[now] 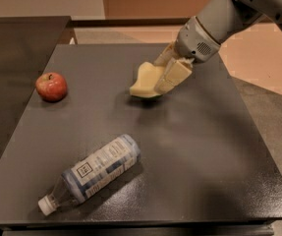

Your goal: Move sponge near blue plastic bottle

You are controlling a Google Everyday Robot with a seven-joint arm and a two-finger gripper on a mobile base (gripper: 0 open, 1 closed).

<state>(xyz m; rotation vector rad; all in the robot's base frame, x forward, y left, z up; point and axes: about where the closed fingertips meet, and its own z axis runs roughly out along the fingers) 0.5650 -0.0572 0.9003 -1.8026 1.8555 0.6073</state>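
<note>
The pale yellow sponge hangs slightly above the dark table, a little right of centre, with its shadow under it. My gripper reaches in from the upper right and its beige fingers are shut on the sponge's right side. The blue plastic bottle lies on its side near the front left of the table, white cap pointing to the front left. The sponge is well apart from the bottle, up and to the right of it.
A red apple sits at the left of the dark table. A second dark surface adjoins at the back left. The table's right edge drops to the floor.
</note>
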